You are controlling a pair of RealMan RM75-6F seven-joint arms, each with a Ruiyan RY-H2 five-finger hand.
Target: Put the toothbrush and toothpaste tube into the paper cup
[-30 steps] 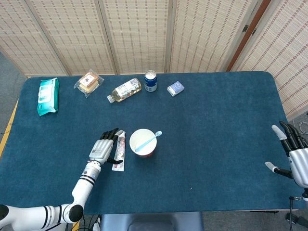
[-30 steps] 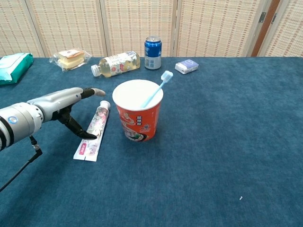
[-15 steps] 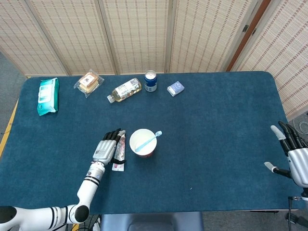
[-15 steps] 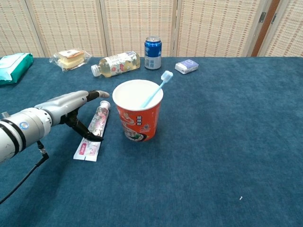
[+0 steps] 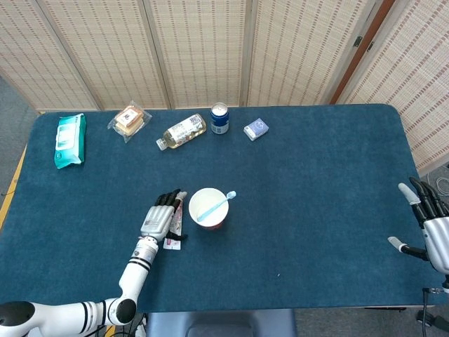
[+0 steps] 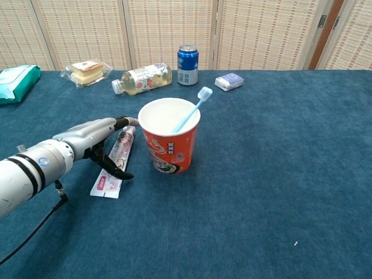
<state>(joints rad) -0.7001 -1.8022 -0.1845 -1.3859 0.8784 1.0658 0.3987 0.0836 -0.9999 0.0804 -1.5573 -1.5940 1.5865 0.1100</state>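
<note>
My left hand (image 6: 96,139) is hovering open over the flat pink-and-white toothpaste tube (image 6: 114,159), thumb across the top, fingers spread above it. Just right of that hand, the light-blue toothbrush (image 6: 190,110) is leaning inside the red-and-white paper cup (image 6: 170,148). My right hand (image 5: 429,226) is resting open, well apart.

Left robot hand (image 6: 97,143) now further right, over the toothpaste tube (image 6: 114,160).

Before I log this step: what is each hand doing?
Left hand: open, fingers spread over the toothpaste tube, not gripping it.
Right hand: open, holding nothing.
</note>
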